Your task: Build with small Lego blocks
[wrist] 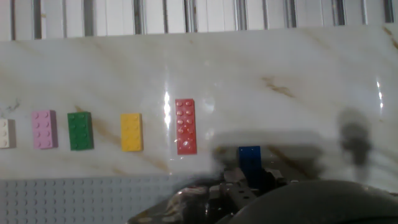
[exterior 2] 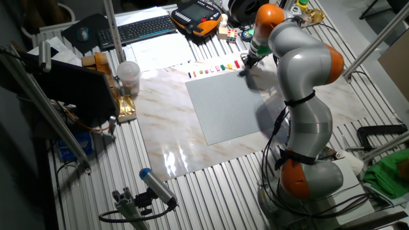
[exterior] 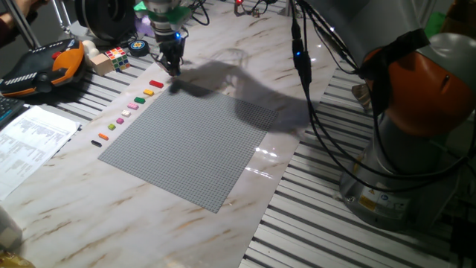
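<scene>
Right now the gripper (exterior: 172, 65) hangs low over the marble tabletop (exterior: 67, 186), just off the far corner of the grey studded baseplate (exterior: 193, 141), at the red end of the brick row.

Hand view: the blue brick (wrist: 249, 163) sits directly under the hand, between the fingers as far as I can see, long axis running up and down in the picture, parallel to the red brick (wrist: 185, 126) just beside it. So it lies straight ahead of the hand, not off to a side.

Jaws: blurred and partly cut off at the bottom edge; they look close on either side of the blue brick, but I cannot tell whether they pinch it or stand slightly apart.

The rest of the row runs away from the red brick, alongside the baseplate edge: yellow brick (wrist: 131, 131), green brick (wrist: 80, 130), pink brick (wrist: 44, 129), white brick (wrist: 5, 133); further ones show only in the fixed views, too small to name.

Only one arm, so no choice of hand. My guess: the coming move turns on lifting the blue brick.
</scene>
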Robot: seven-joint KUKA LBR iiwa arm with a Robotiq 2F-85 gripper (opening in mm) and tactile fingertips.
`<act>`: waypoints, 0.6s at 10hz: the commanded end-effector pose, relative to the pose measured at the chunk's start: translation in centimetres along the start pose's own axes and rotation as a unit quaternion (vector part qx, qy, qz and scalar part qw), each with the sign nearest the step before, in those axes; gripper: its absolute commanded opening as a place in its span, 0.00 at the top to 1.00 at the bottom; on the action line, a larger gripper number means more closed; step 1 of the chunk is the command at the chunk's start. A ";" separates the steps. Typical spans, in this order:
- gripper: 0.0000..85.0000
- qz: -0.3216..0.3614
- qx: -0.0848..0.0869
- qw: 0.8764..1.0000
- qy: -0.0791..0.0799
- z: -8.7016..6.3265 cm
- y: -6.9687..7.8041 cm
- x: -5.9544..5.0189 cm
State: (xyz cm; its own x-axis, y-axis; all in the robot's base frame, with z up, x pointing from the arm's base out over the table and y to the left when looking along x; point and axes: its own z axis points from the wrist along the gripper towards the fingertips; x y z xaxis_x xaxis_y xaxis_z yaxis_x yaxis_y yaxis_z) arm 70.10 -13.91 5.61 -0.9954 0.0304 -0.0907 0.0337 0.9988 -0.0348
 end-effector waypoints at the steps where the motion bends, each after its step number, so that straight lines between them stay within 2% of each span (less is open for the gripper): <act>1: 0.99 0.000 0.001 1.000 0.000 0.0 0.2 0.5; 6: 0.99 -0.005 0.000 1.000 -0.002 1.2 1.1 2.4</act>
State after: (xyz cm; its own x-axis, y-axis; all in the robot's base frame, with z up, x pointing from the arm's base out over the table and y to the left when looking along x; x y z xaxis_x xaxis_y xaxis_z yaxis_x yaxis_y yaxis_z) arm 67.90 -12.81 4.20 -0.9953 0.0205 -0.0948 0.0240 0.9991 -0.0358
